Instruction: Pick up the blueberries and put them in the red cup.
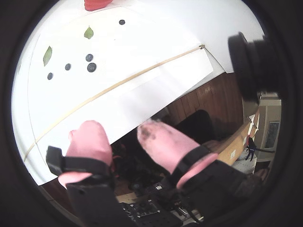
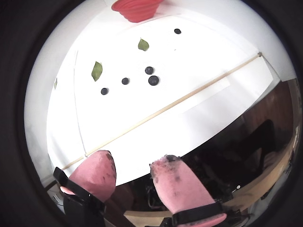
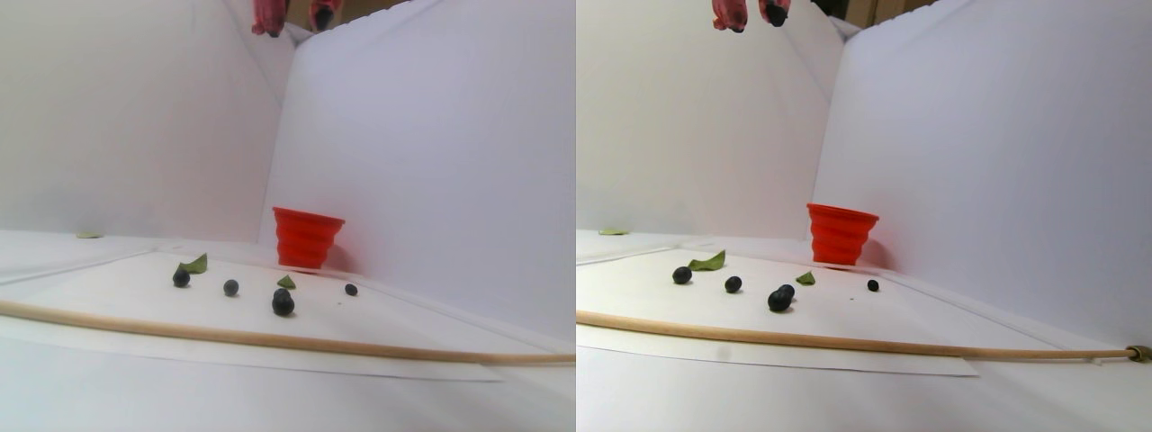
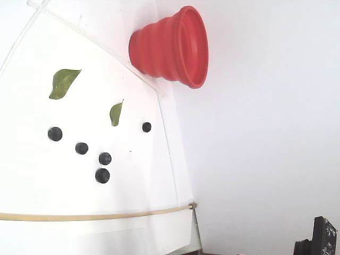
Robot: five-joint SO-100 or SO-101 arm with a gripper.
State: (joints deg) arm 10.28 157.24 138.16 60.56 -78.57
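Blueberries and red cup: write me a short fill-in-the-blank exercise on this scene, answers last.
1. The number of blueberries on the white sheet is ____.
2. The red cup holds ____ berries so far.
3. The gripper, high above the sheet, holds ____.
4. Near the berries lie flat green ____.

Answers: five; no; nothing; leaves.
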